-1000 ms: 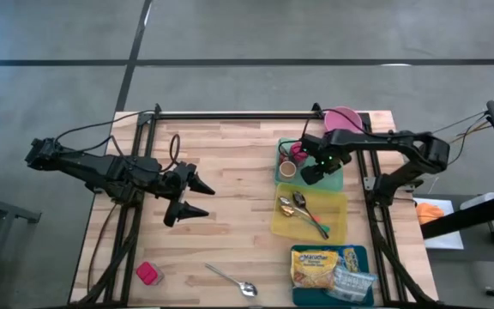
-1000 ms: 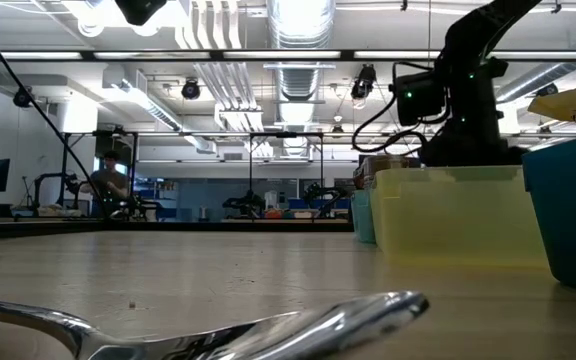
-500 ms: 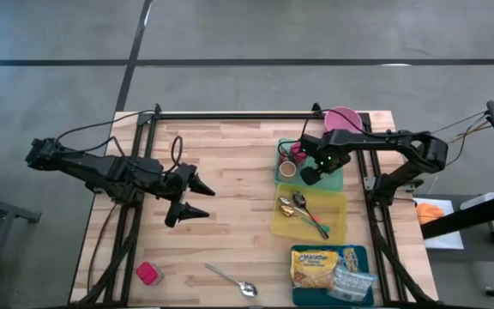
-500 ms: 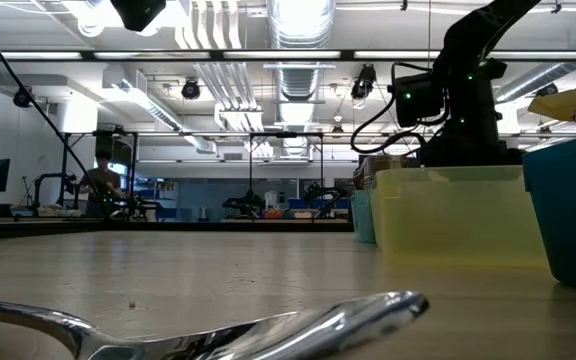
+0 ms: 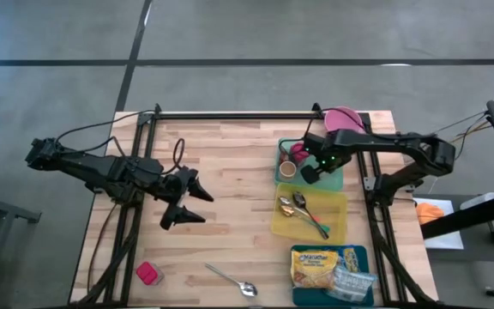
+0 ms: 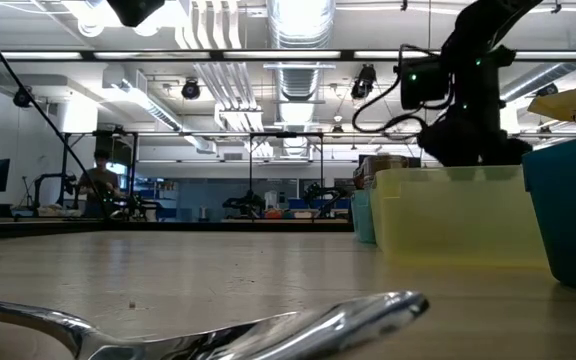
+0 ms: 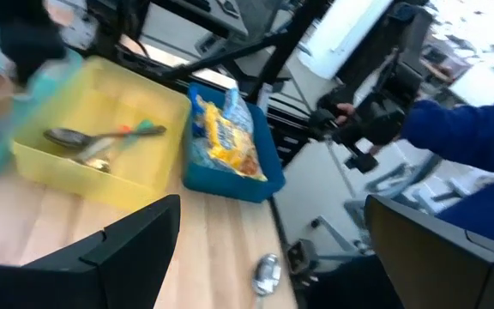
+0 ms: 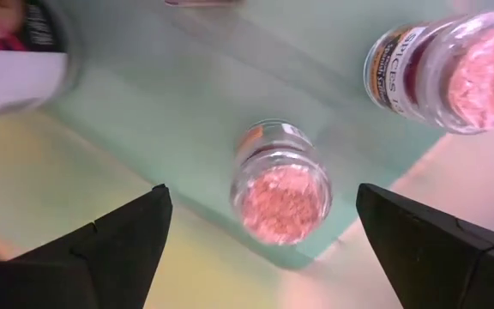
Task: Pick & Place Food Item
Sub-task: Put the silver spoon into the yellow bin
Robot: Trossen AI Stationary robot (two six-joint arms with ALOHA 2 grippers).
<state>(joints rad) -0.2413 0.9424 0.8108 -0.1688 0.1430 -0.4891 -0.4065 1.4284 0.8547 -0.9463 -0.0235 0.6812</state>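
Hovering over spice jar (image 8: 281, 182), right gripper (image 8: 260, 232) wide.

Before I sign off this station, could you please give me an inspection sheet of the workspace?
Surface: wooden table, dry.
Job's things: spice jar upright in green bin; second jar beside it; noodle packet in blue bin.
Clutter: spoon, pink block; utensils in yellow bin.
Grippers: right pincer open above jar; left pincer open mid-table.
Cables: black loop by left arm.
Surroundings: person far behind.
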